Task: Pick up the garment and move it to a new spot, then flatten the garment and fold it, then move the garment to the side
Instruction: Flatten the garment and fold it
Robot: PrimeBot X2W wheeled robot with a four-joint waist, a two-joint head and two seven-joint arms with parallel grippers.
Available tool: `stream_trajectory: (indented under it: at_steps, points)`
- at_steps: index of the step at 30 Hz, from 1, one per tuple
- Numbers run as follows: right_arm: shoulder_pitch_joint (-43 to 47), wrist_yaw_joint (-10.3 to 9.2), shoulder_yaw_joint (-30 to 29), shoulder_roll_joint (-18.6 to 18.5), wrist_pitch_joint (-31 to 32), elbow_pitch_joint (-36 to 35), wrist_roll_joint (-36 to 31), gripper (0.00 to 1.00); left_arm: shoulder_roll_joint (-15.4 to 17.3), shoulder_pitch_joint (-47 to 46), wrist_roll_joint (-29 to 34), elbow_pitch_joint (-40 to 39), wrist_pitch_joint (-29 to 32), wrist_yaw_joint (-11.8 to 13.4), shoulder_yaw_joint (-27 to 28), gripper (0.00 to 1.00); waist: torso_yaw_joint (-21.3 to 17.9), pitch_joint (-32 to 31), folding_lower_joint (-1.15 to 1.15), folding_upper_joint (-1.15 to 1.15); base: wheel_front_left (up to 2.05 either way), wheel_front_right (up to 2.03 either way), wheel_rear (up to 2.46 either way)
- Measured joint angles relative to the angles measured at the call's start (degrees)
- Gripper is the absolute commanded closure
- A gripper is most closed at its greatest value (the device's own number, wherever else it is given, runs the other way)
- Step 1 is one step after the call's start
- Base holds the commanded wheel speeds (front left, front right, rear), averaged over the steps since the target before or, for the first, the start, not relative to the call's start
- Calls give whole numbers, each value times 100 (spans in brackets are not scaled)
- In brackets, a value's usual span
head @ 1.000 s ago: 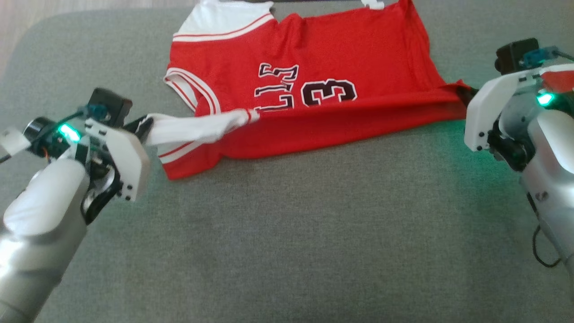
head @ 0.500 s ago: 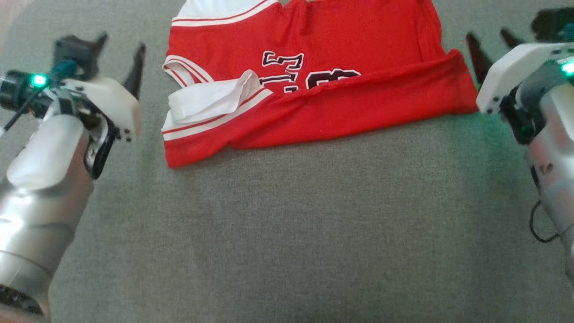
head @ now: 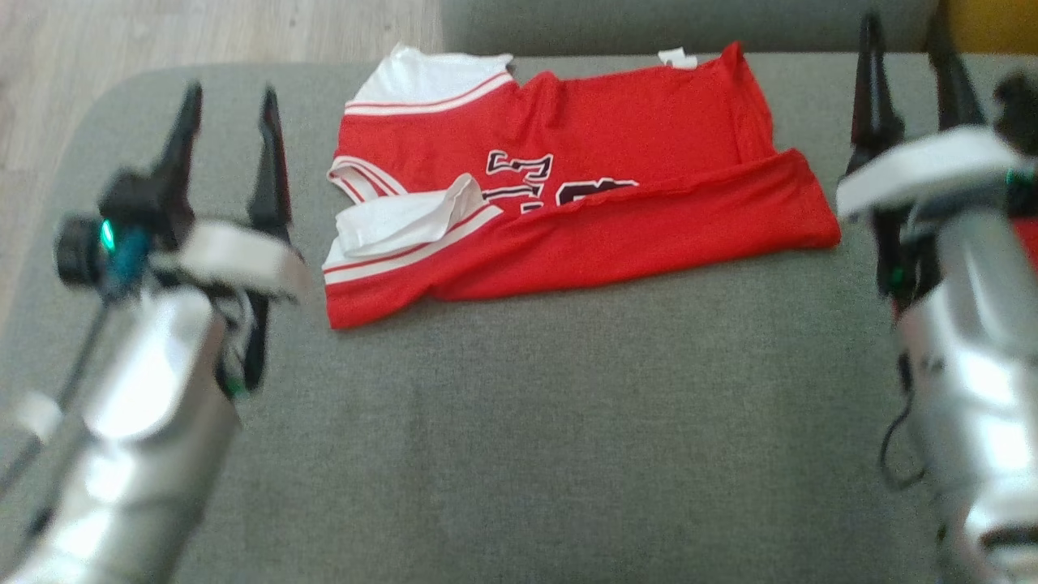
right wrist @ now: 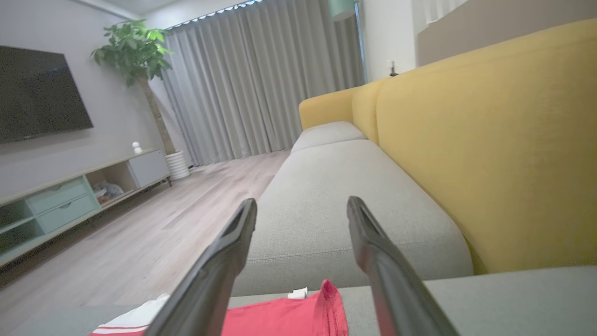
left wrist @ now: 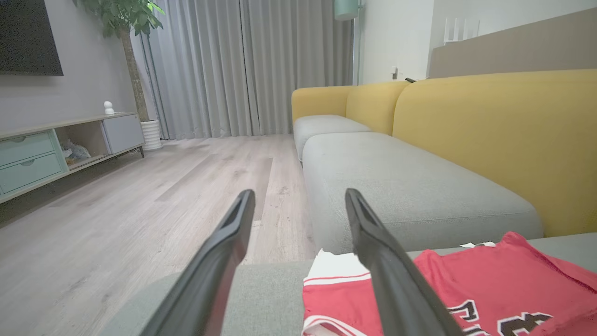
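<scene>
Red cloth with white trim, the jersey (head: 584, 203) lies on the grey sofa seat (head: 568, 454), toward the seat's far edge and nearly midway between the two arms. Its near part is folded up over itself, so the black numbers on the chest are half covered. A white sleeve (head: 405, 223) is flipped back on the jersey's left side. The left pincer (head: 231, 93) stands just left of the jersey without touching it, its two dark fingers spread wide, pointing away from the robot and holding nothing. The right pincer (head: 907, 32) stands just past the jersey's right edge, also clear of the cloth, wide apart and empty. Both arms look blurred in the head view. From the left wrist, the jersey's white shoulder and red body show low behind the right-hand finger. Beyond them are a second grey seat (left wrist: 396, 186), the yellow backrest (left wrist: 489, 140), a pale wooden floor (left wrist: 140, 210) and grey curtains (left wrist: 233, 65).
</scene>
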Motion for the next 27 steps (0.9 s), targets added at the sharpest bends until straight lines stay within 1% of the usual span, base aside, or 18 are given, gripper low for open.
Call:
stream_trajectory:
  at_steps: [2, 5, 6, 9, 13, 18, 21, 27]
  points:
    - [547, 0, -454, 241, 0, -498, -247, 0, -73, 511, 105, -404, -8, 134, 208, 0, -8, -111, 0, 0, 0, 0, 0]
    - [1501, 0, -773, 522, 0, -1121, -735, 0, -208, 1327, 261, -858, -8, 272, 438, 0, -34, -261, 0, 0, 0, 0, 0]
    - [1814, 0, -876, 597, 0, -1296, -773, 0, -248, 1599, 327, -981, -8, 310, 503, 0, -45, -305, 0, 0, 0, 0, 0]
    - [2596, 0, -998, 648, 0, -1737, -907, 0, -399, 2282, 394, -1157, -8, 335, 691, 0, -70, -402, -1, 0, 0, 0, 0]
    - [3198, 0, -808, 653, 0, -2041, -621, 0, -536, 2815, 575, -1172, -8, 299, 854, 0, -119, -404, 0, 0, 0, 0, 0]
    - [3270, 0, -614, 697, 0, -2249, -595, 0, -586, 2766, 675, -1048, -8, 158, 1016, 0, -192, -295, 1, 0, 0, 0, 0]
    - [3252, 0, -577, 703, 0, -2331, -595, 0, -597, 2625, 675, -683, 19, 69, 1003, 0, -245, -181, 1, 0, 0, 0, 0]
    - [3110, 0, -506, 703, 0, -2384, -589, 0, -624, 2069, 661, 115, 452, 0, 1004, 0, -347, 115, 2, 0, 0, 0, 0]
